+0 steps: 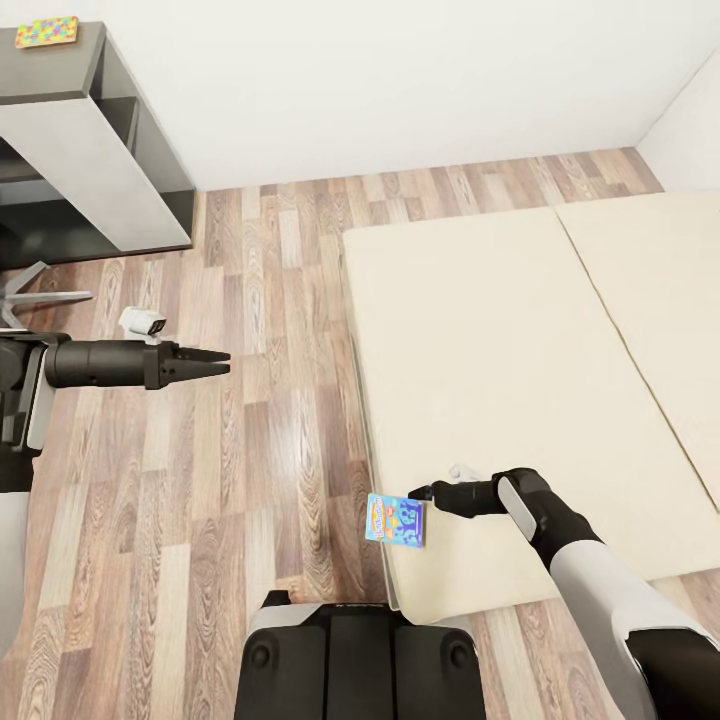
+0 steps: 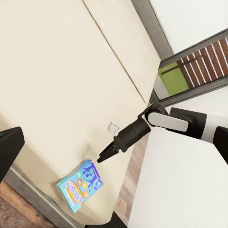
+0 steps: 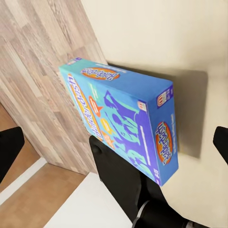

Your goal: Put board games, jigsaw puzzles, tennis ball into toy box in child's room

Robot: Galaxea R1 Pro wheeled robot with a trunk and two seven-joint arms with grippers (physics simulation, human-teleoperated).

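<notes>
Board game point(image 1: 394, 519), the blue one with bright print, sits right at the near left corner of the bed point(image 1: 520, 380) in the lower middle of the head view, its outer side hanging past the mattress edge over the wood-plank floor point(image 1: 250, 420). Right gripper point(image 1: 421, 492) points at it from the mattress side, tip just beside the box; from the head view I cannot tell whether it touches, and the left wrist view shows the right gripper point(image 2: 102, 157) with fingers drawn to a narrow point, a sliver of mattress between tip and box point(image 2: 80, 185). Right wrist view puts the box point(image 3: 124, 116) close up between two dark finger tips at the frame's side edges, set wide apart and not touching it, so the views disagree on the spread and I cannot call it. Left gripper point(image 1: 218, 366) hangs over bare floor at middle left, fingers wide apart, holding nothing. Plenty of open planks lie between the arms and in front of the bed. One blue game on the bed; one more colourful flat box point(image 1: 47, 31) lies on the dark cabinet point(image 1: 90, 120) at upper left. Two mattress halves meet at a seam. Left wrist view alone shows the grey headboard point(image 2: 152, 26) and a window.
</notes>
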